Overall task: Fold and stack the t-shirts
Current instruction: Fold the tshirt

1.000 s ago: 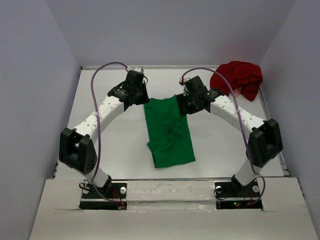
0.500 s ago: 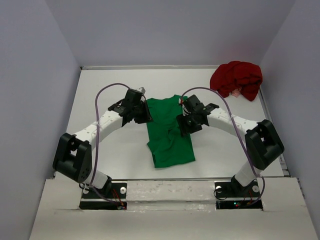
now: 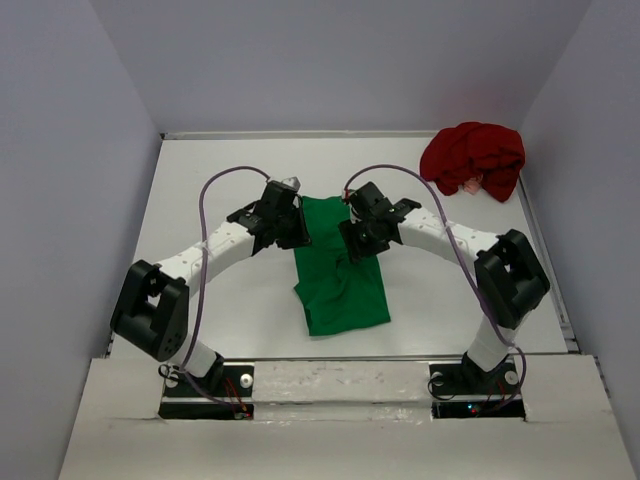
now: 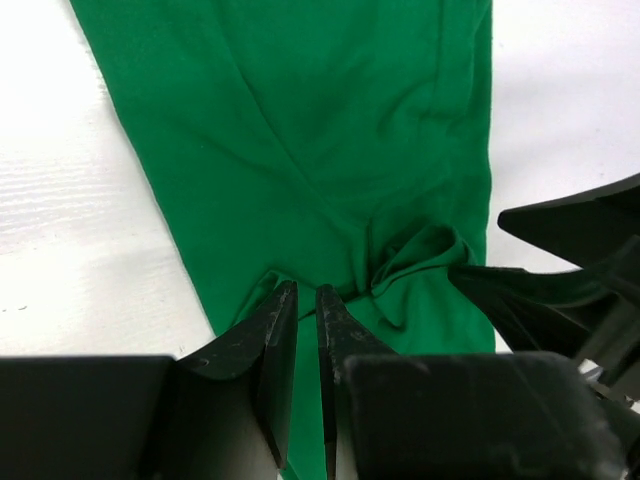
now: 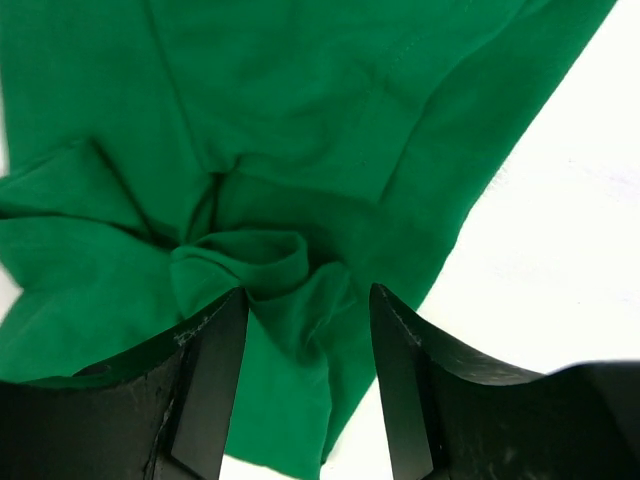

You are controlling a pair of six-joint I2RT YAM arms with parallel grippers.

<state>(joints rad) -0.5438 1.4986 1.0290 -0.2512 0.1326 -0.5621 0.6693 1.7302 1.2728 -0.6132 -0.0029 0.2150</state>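
Observation:
The green t-shirt (image 3: 340, 270) lies lengthwise in the middle of the table, folded into a narrow strip with a bunched knot of cloth at its centre. My left gripper (image 3: 298, 232) is at the strip's left edge, its jaws almost together with green cloth (image 4: 300, 130) below them (image 4: 306, 290). My right gripper (image 3: 352, 240) is over the right edge, its jaws wide apart (image 5: 308, 295) above a rumpled fold of green cloth (image 5: 300, 100). The dark red t-shirt (image 3: 472, 158) sits in a crumpled heap at the far right corner.
Grey walls enclose the white table (image 3: 220, 170) on three sides. The two arms arch in from the near edge and their wrists almost meet above the green shirt.
Both grippers have come nearer and closer together from the shirt's far edge towards its middle. The far part of the green shirt lies as before. The right jaws now stand apart.

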